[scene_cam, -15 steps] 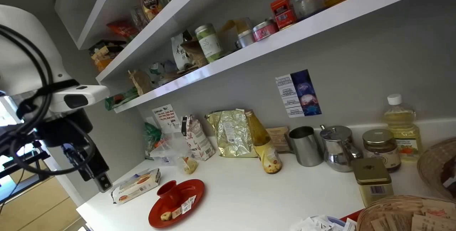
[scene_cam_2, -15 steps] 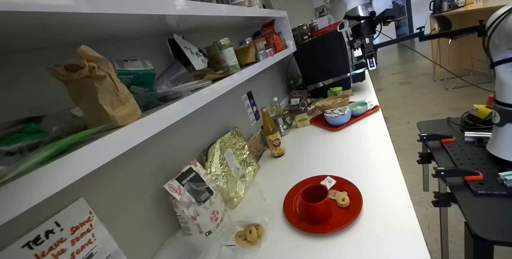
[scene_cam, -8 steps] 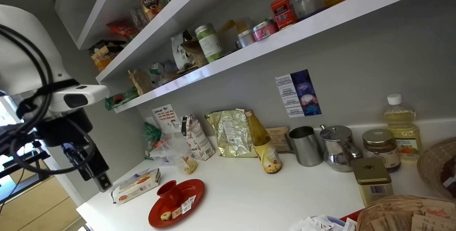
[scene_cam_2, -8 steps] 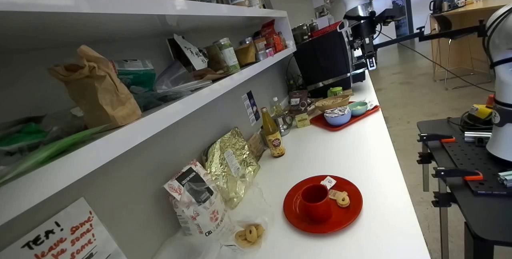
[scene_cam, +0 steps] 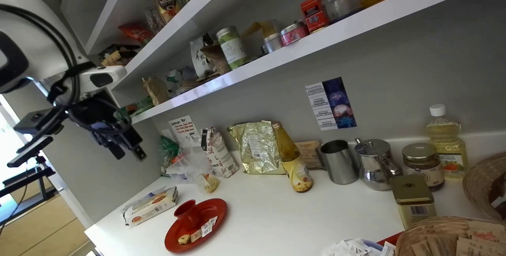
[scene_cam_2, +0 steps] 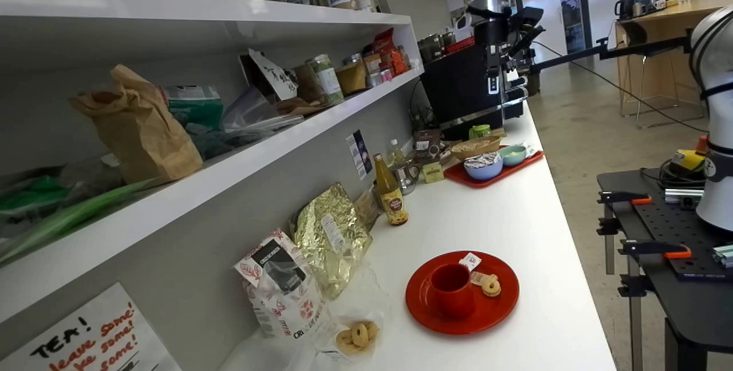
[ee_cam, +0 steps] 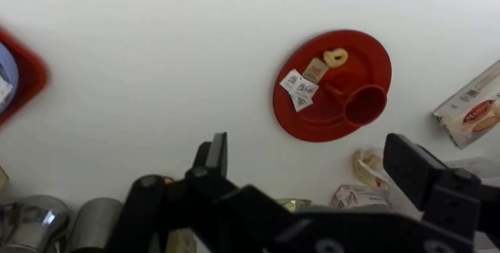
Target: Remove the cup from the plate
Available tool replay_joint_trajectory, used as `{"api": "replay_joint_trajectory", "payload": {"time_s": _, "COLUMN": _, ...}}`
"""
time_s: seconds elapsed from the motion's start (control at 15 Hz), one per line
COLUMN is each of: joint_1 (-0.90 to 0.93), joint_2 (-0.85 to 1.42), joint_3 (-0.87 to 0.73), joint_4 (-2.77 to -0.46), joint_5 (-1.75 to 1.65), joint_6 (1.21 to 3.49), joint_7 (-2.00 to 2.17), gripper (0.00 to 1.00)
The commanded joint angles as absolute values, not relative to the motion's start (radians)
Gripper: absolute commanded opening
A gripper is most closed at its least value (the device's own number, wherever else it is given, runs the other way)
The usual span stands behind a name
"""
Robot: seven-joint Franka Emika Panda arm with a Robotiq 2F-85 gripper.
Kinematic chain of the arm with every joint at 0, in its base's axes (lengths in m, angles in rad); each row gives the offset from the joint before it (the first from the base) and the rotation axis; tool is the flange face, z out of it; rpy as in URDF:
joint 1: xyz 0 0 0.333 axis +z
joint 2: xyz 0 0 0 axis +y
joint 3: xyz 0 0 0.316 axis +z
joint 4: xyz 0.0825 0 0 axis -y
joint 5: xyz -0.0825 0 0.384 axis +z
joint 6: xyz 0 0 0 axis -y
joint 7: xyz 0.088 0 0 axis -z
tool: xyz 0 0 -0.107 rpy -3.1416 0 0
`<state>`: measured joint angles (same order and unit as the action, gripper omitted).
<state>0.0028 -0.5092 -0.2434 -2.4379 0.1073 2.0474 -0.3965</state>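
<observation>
The glossy red plate (scene_cam: 178,244) lies on the white counter; it also shows in an exterior view (scene_cam_2: 421,311) and in the wrist view (ee_cam: 287,116). The red cup (scene_cam: 190,216) stands upright on the plate, off its centre, in both exterior views (scene_cam_2: 455,299). In the wrist view the cup (ee_cam: 365,106) sits at the plate's right side, with a handle toward the middle. A ring biscuit and paper sachets (ee_cam: 304,89) share the plate. My gripper (ee_cam: 306,138) is open and empty, high above the counter and apart from the cup, also in both exterior views (scene_cam: 129,155) (scene_cam_2: 507,89).
Shelves (scene_cam: 300,50) overhang the counter's back. Bags (scene_cam_2: 280,285), a yellow bottle (scene_cam_2: 392,193) and metal jugs (scene_cam: 339,163) stand along the wall. A biscuit packet (scene_cam: 152,206) lies beside the plate. A red tray (scene_cam_2: 478,182) with bowls stands further along the counter.
The arm and gripper have shifted and turned; in the exterior views the gripper has moved right and up in one picture, left in the other. Cup and plate have not moved.
</observation>
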Motion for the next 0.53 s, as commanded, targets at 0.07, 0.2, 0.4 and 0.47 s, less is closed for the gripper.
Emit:
{"api": "replay_joint_trajectory", "payload": {"time_s": 0.07, "joint_1": 0.073, "joint_2": -0.377, "joint_3": -0.163, "joint_4": -2.355, "joint_5": 0.182, "joint_6": 2.148, "joint_7": -0.39, "gripper": 1.0}}
{"api": "replay_joint_trajectory", "payload": {"time_s": 0.2, "joint_1": 0.101, "joint_2": -0.303, "joint_3": -0.126, "joint_4": -2.319, "joint_5": 0.195, "joint_6": 2.173, "joint_7": -0.385, "gripper": 1.0}}
{"api": "replay_joint_trajectory", "payload": {"time_s": 0.4, "joint_1": 0.125, "joint_2": -0.197, "joint_3": -0.064, "joint_4": -2.27, "joint_5": 0.195, "joint_6": 2.191, "joint_7": -0.361, "gripper": 1.0}}
{"api": "replay_joint_trajectory", "payload": {"time_s": 0.47, "joint_1": 0.132, "joint_2": -0.16, "joint_3": -0.036, "joint_4": -2.247, "joint_5": 0.186, "joint_6": 2.196, "joint_7": -0.335, "gripper": 1.0}}
